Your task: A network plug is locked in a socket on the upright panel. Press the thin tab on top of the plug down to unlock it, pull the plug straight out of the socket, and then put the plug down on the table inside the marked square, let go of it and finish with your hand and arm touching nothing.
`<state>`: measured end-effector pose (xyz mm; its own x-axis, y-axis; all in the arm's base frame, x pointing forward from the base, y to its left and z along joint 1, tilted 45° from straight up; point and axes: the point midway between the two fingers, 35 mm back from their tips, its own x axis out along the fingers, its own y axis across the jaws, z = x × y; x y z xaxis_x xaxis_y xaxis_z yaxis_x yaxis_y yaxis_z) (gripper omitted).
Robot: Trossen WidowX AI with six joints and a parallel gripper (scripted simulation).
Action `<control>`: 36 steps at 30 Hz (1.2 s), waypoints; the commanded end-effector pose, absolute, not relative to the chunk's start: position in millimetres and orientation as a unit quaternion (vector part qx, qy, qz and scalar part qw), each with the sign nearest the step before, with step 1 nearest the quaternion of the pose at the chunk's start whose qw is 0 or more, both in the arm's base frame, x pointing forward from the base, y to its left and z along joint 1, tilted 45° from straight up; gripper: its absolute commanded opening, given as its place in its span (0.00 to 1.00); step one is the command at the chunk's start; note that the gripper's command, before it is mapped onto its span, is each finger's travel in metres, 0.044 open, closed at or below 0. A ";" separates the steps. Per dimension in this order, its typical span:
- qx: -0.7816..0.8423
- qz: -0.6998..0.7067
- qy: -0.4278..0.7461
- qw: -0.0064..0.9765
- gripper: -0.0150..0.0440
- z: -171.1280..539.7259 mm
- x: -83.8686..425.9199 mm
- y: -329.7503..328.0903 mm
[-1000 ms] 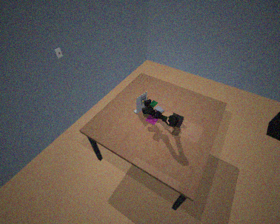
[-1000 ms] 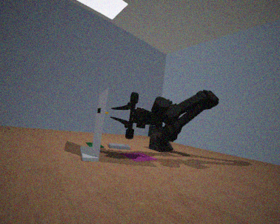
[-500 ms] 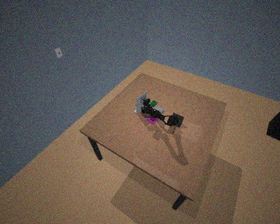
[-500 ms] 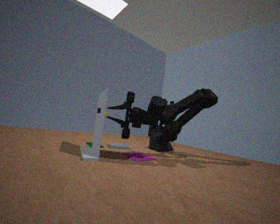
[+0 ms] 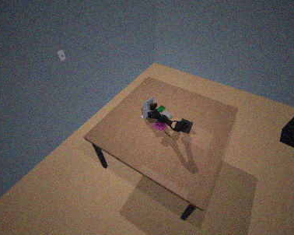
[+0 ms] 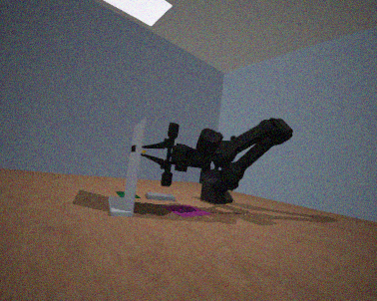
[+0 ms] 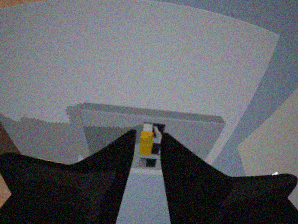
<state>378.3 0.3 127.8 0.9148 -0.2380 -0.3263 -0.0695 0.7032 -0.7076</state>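
The upright grey panel (image 5: 147, 106) (image 6: 133, 174) (image 7: 150, 60) stands on the table and carries a raised block with dark socket openings. A small plug (image 7: 146, 143) with a yellow body sits at a socket in the wrist view; a bit of yellow also shows at the panel's face in the exterior view. My gripper (image 6: 143, 150) (image 7: 148, 136) is partly open, its fingertips close to the panel on either side of the plug. A narrow gap shows beside the plug, and contact is not clear. The thin tab is too small to make out. A magenta marked square (image 5: 159, 126) (image 6: 189, 211) lies on the table.
A green patch (image 5: 161, 108) (image 6: 122, 194) and a flat pale block (image 5: 167, 115) (image 6: 161, 196) lie on the table near the panel. The panel's foot (image 6: 121, 211) rests on the table. The arm's base (image 5: 185, 125) (image 6: 215, 193) stands behind the magenta square.
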 end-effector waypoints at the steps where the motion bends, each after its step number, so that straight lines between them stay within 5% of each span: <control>1: -0.385 -0.045 0.199 0.900 0.37 128.3 378.8 0.9; 12: -0.385 -0.045 0.199 0.900 0.25 128.3 378.8 0.9; 36: -0.385 -0.044 0.200 0.900 0.25 129.7 368.8 1.4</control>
